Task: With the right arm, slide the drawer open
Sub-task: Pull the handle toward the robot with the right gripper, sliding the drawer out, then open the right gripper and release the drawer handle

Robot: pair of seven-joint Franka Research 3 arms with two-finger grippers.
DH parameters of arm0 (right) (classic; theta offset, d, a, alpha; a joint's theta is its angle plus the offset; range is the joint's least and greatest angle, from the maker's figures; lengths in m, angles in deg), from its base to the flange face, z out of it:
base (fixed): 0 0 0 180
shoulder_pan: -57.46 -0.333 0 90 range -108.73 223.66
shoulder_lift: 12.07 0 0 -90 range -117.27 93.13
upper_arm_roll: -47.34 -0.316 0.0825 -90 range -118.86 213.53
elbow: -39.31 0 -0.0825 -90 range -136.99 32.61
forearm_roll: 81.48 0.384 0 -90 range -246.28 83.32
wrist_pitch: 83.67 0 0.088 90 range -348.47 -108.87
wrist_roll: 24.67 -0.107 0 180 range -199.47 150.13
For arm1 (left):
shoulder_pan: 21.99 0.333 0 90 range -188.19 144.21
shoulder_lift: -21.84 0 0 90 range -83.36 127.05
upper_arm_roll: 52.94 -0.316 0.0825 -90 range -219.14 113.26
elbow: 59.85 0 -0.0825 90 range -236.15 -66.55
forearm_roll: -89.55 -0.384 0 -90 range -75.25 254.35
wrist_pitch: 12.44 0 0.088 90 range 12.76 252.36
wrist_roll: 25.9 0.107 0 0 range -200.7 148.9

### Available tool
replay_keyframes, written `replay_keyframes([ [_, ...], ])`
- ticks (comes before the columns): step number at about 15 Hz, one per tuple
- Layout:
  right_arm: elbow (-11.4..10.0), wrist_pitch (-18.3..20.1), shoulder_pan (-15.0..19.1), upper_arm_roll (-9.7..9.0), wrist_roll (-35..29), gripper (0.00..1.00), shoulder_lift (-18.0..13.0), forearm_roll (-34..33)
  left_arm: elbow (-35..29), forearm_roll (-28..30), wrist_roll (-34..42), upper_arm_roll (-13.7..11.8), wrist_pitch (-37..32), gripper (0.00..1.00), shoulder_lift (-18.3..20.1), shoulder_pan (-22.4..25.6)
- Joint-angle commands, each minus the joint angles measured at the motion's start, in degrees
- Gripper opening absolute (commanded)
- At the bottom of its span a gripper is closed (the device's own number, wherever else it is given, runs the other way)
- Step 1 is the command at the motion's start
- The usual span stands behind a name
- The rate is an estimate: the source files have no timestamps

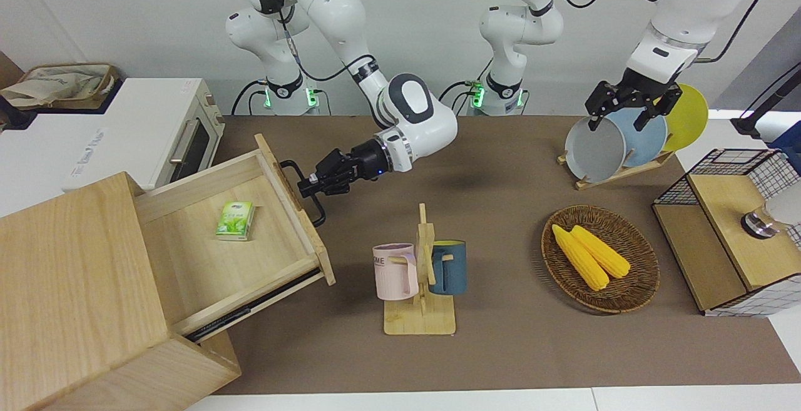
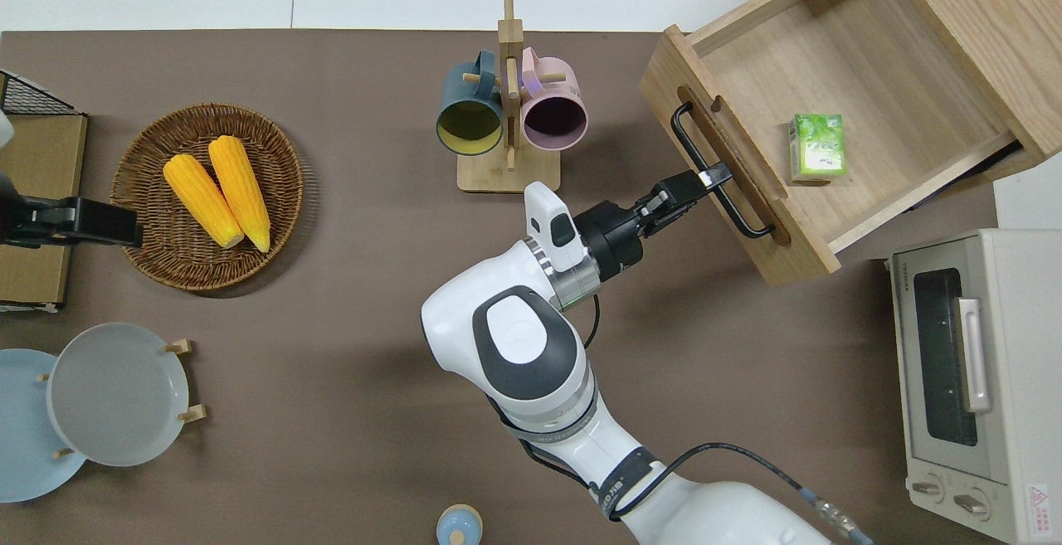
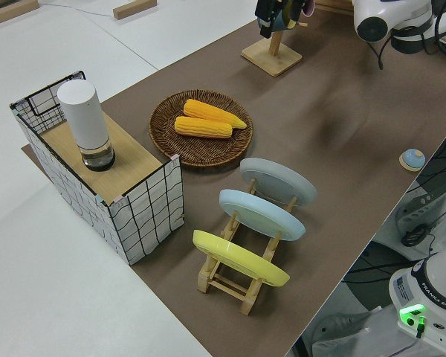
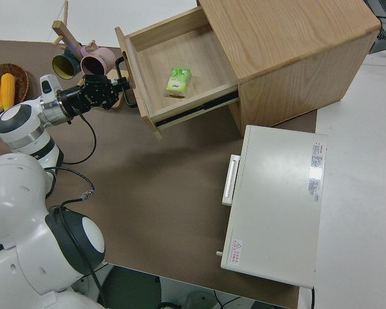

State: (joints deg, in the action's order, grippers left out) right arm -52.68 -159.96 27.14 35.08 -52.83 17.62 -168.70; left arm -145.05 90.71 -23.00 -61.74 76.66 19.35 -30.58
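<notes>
The wide, shallow light-wood drawer (image 1: 231, 242) stands pulled well out of the big pale wooden cabinet (image 1: 75, 298) at the lower left of the front view, which is the upper right of the overhead view. A small green carton (image 2: 817, 145) lies on the drawer's floor. The right arm's black two-finger gripper (image 2: 712, 177) sits at the drawer's black metal bar handle (image 2: 718, 176), near the middle of the bar, with its jaws narrow and closed on it. The white jointed right arm (image 1: 400, 117) reaches in from the centre of the frame, low over the brown desk (image 1: 500, 348). The step in hand appears to be the pull itself, and it looks nearly finished, since most of the drawer's inside is exposed. The next move probably calls for a short further draw straight along the drawer's slanted line of travel, away from the cabinet, then letting go of the handle and backing off. The wooden mug rack with a pink and a blue mug (image 1: 420, 273) stands close to the drawer's front corner, so the pull needs care there. The left arm is parked.
</notes>
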Motion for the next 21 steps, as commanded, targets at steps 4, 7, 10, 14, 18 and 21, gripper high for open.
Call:
replay_keyframes([
  [4,0.32,2.19,-3.25,0.04,2.85,0.016,-1.03,1.26,1.17,-0.71,0.44,-0.96,0.03,1.0,-0.76,-0.99],
  [7,0.32,2.19,-3.95,0.04,2.84,0.019,-1.03,1.43,1.17,-0.63,0.44,-0.96,0.03,1.0,-0.76,-0.99],
  [10,0.32,2.19,-4.13,0.04,2.85,0.027,-1.03,1.43,1.17,-0.63,0.44,-0.96,0.03,1.0,-0.76,-0.99],
  [14,0.32,2.1,-4.04,0.04,2.84,0.371,-1.03,1.43,1.17,-0.71,0.44,-0.96,0.03,1.0,-0.76,-0.99],
  [18,1.72,1.4,-4.04,0.12,2.32,0.983,-1.03,3.18,1.17,-0.63,0.44,-0.96,0.03,1.0,-0.76,-0.99],
  [21,2.34,1.05,-4.04,0.04,2.05,0.983,-1.12,4.68,1.17,-0.71,0.44,-0.96,0.03,1.0,-0.76,-0.99],
])
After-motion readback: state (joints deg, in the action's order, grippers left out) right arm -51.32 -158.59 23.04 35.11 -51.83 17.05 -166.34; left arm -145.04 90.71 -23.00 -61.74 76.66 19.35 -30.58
